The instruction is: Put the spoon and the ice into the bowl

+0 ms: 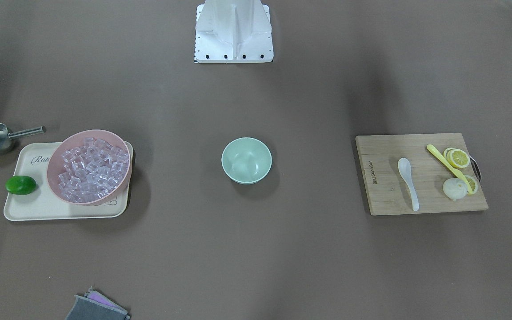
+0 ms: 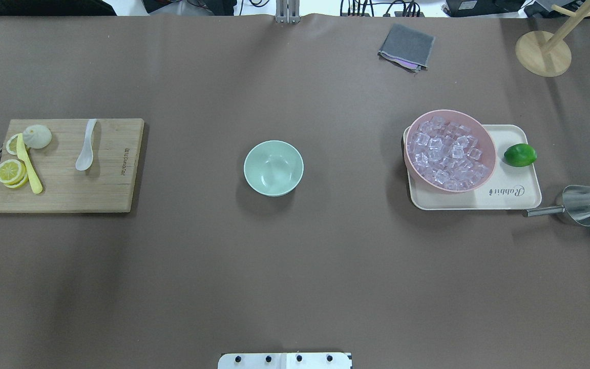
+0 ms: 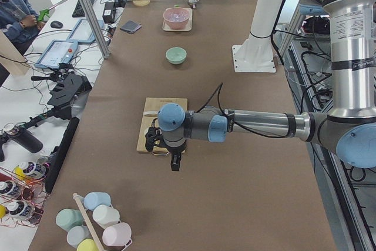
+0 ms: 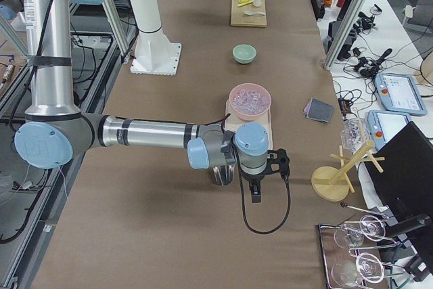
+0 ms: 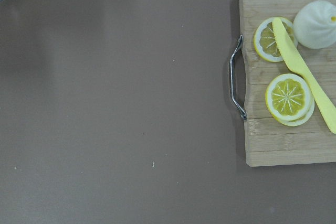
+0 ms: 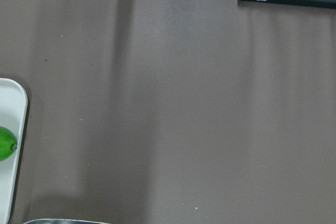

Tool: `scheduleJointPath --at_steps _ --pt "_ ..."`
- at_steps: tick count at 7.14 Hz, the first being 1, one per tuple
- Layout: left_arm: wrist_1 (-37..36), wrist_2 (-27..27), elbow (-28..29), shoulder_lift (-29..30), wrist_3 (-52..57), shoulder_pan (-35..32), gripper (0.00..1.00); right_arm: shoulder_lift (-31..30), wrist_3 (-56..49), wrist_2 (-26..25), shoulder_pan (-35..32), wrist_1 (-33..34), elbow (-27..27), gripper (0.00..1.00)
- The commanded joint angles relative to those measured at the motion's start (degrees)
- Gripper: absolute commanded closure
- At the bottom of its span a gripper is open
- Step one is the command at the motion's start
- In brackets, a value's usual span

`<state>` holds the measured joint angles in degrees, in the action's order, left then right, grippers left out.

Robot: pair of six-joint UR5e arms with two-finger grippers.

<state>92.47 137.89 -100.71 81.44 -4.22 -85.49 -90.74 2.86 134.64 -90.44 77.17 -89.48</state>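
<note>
The white spoon point(image 1: 408, 182) lies on a wooden cutting board point(image 1: 389, 195); it also shows in the overhead view point(image 2: 86, 151). The mint-green bowl point(image 1: 246, 160) stands empty at the table's middle point(image 2: 273, 168). Many clear ice cubes point(image 1: 89, 171) fill a pink bowl point(image 2: 489, 148). My left gripper point(image 3: 174, 164) hangs above the table just off the board's end. My right gripper point(image 4: 255, 196) hangs beyond the tray. Both show only in the side views, and both are wide open.
The pink bowl sits on a cream tray point(image 2: 505, 197) with a lime point(image 2: 520, 155). A metal scoop point(image 2: 582, 205) lies beside the tray. A yellow knife point(image 2: 28, 164), lemon slices and a white bun share the board. A grey cloth point(image 2: 406, 47) and a wooden stand point(image 2: 543, 54) are at the far edge.
</note>
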Motion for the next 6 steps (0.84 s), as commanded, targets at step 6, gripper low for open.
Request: scheduleJointPath --at_steps 6 --pt "0.2 0.1 0.0 -0.3 0.4 0.1 0.02 -1.9 -0.8 0.5 0.9 0.2 0.1 0.0"
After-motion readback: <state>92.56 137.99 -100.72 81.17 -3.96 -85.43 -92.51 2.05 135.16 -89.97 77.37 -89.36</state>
